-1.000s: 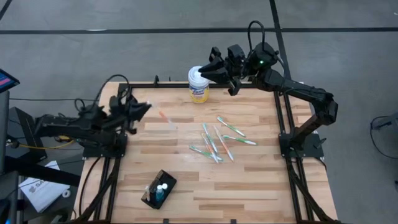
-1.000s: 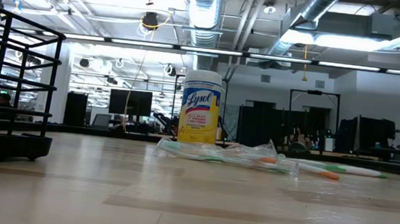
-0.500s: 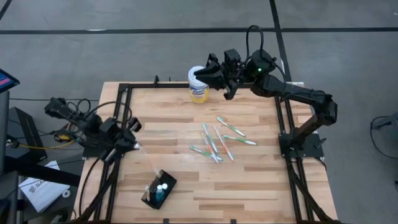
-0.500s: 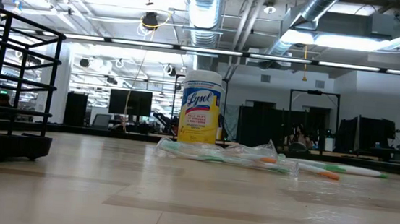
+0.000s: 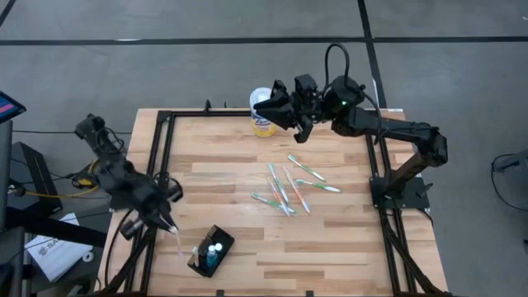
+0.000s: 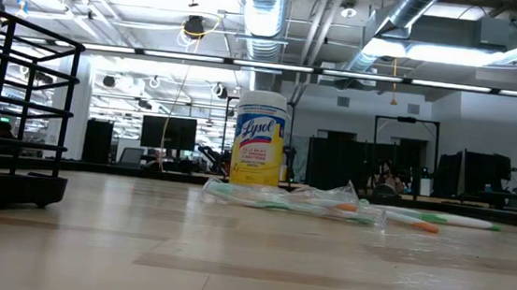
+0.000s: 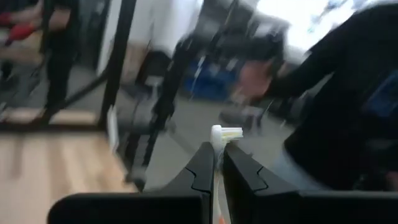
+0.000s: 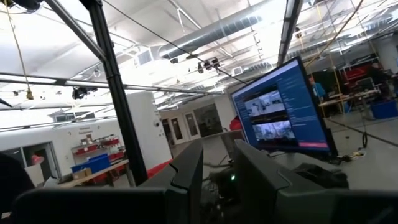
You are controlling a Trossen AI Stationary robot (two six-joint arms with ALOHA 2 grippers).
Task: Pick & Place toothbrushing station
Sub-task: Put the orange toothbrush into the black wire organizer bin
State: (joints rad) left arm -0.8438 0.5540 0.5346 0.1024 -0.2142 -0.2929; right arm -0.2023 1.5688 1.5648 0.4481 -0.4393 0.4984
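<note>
Hung the left gripper (image 5: pixel 167 224) high over the surface's (image 5: pixel 247 157) left front edge, fingers pressed together on a pale toothbrush (image 5: pixel 176 238). Showed the bristle head (image 7: pixel 219 132) poking out just past the fingertips in the left wrist view, so gripped near the head, probably to leave the handle free as the end that goes in. Pointed the free end down and across toward the toothbrushing station (image 5: pixel 210 250), still well clear of it.

Stood the toothbrushing station near the front edge, left of centre, turned at an angle, with a teal bottle (image 5: pixel 214 256) already upright in it. Loomed as a dark open frame (image 6: pixel 11 180) at the left of the low view. Seemed placed there within easy reach of the left arm.

Lay farther right, mid-surface and well apart from the station, a loose cluster of toothbrushes (image 5: pixel 285 190), some crossing. Looked like stock waiting to be carried over.

Stood at the back edge the wipes canister (image 5: pixel 262 115), upright. Hovered the right gripper (image 5: pixel 268 106) well above the height of its top, fingers (image 8: pixel 186 168) slightly parted with nothing pinched. Appeared merely parked there, clear of the working area.
</note>
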